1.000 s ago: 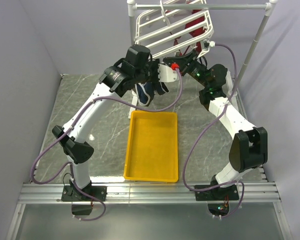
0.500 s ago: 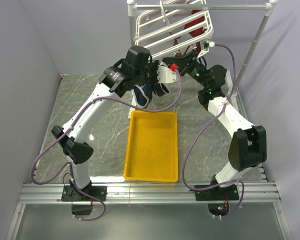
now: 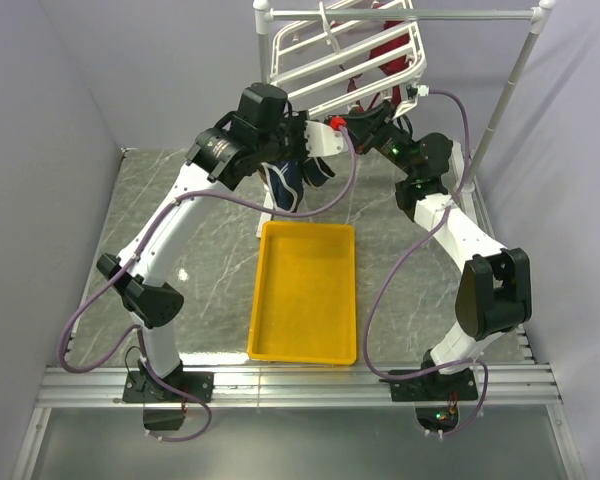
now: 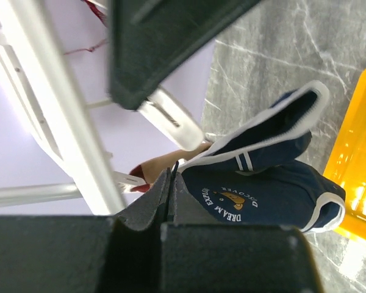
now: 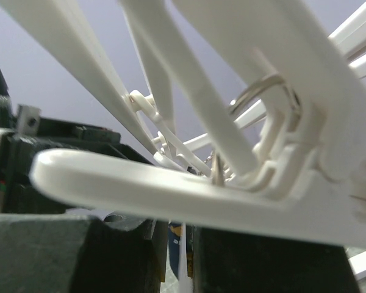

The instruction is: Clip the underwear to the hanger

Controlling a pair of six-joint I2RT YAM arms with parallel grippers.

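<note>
The navy underwear [image 3: 292,183] with white trim hangs below my left gripper [image 3: 306,150], just under the white hanger [image 3: 342,52]. In the left wrist view the left gripper [image 4: 171,173] is shut on the underwear's [image 4: 274,192] white-edged trim, with the hanger's bars [image 4: 46,104] close on the left. My right gripper [image 3: 342,124] meets it from the right at the hanger's lower edge. In the right wrist view a thin white clip tab [image 5: 185,271] stands between the right gripper's [image 5: 174,247] shut jaws, and the hanger's frame [image 5: 171,189] crosses right above them.
A yellow tray [image 3: 306,350] lies on the marble table between the arms. A dark red garment [image 3: 388,58] hangs on the hanger behind the bars. The white pole-frame stand [image 3: 507,95] holds the hanger and rises at the right.
My left arm has shifted a little up and left, carrying the underwear closer under the hanger. The right gripper has stayed in place.
</note>
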